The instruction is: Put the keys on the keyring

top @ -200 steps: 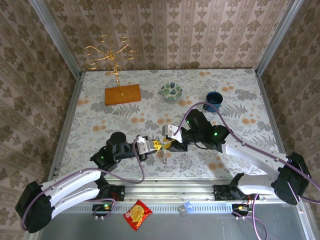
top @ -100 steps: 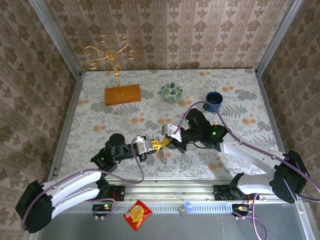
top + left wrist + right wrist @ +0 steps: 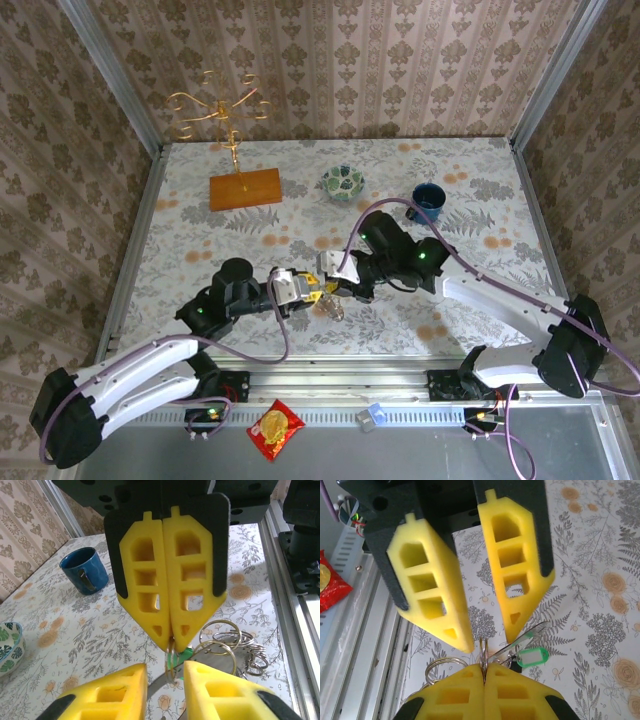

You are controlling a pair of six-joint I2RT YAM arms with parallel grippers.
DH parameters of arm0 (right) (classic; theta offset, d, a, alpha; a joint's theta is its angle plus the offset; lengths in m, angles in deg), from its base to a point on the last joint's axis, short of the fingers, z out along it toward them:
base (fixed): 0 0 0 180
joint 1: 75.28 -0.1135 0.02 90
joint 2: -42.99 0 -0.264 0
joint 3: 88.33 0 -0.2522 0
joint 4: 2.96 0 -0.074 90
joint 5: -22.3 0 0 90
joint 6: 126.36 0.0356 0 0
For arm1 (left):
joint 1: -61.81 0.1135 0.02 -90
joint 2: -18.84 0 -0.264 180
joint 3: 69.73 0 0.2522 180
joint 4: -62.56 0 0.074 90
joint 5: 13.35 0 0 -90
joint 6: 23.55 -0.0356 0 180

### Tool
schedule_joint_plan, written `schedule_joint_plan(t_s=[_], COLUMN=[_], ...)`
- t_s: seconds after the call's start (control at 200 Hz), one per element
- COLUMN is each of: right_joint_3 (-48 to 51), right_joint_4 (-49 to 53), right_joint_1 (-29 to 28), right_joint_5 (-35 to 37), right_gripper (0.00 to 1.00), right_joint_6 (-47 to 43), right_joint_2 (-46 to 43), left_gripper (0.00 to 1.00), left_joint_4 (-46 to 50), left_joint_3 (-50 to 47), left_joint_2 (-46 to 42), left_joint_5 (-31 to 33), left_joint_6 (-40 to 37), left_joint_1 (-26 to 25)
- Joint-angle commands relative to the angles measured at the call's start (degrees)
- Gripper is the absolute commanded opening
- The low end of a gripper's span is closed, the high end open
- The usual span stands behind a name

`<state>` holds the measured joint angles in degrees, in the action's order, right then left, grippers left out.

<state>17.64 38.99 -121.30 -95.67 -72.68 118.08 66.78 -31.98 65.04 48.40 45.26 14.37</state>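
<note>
Keys [image 3: 532,656] are hanging up off the table in a bundle of silver rings [image 3: 240,645], well on the near side of the blue mug [image 3: 428,197] and off to its left. I'm only making out one green head for sure. I'm pinching a small split ring [image 3: 482,652] edge-on in my right gripper [image 3: 484,669], jaws clamped flat together on it, so everything else is dangling free underneath where the other arm can reach it. My left gripper [image 3: 165,667] is sitting slightly open, nose to nose with the right one, a pad on either side of that ring. I'm guessing it's lining up a second grip for threading. The keyring [image 3: 522,639] looks like the thin dark arc peeking out under the bundle, but I can't tell if any key is on it yet.
</note>
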Motion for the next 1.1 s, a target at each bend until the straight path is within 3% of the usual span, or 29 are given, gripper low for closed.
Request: schedule_joint_plan(t_s=[0.0, 0.26, 0.495, 0.595, 0.695, 1.095], right_joint_3=[-2.9, -4.8, -4.4, -2.0, 1.1, 6.7], right_joint_4=[4.6, 4.3, 3.1, -0.5, -3.1, -7.1], right_joint_1=[-1.2, -3.6, -4.8, -4.2, -1.9, -0.3], right_joint_5=[2.4, 3.4, 4.3, 5.0, 4.0, 1.7], right_gripper=[0.0, 0.0, 0.01, 0.16, 0.24, 0.28], right_joint_6=[-3.2, -3.8, -2.8, -0.7, 2.1, 6.6], right_joint_2=[0.9, 1.5, 1.7, -0.3, -2.8, -4.6], left_gripper=[0.24, 0.21, 0.0, 0.0, 0.0, 0.0], left_joint_4=[2.9, 2.7, 1.7, 1.2, 0.0, -3.8], left_joint_3=[2.3, 3.1, 2.9, 2.3, 1.3, -0.8], left_joint_2=[1.3, 3.4, 2.9, 2.3, 1.4, 0.6], left_joint_5=[-0.6, -1.4, -2.2, -2.6, -2.6, -3.0], left_joint_6=[-2.2, -2.0, -1.4, -0.9, -0.4, 0.9], left_joint_1=[0.2, 0.3, 0.3, 0.4, 0.4, 0.7])
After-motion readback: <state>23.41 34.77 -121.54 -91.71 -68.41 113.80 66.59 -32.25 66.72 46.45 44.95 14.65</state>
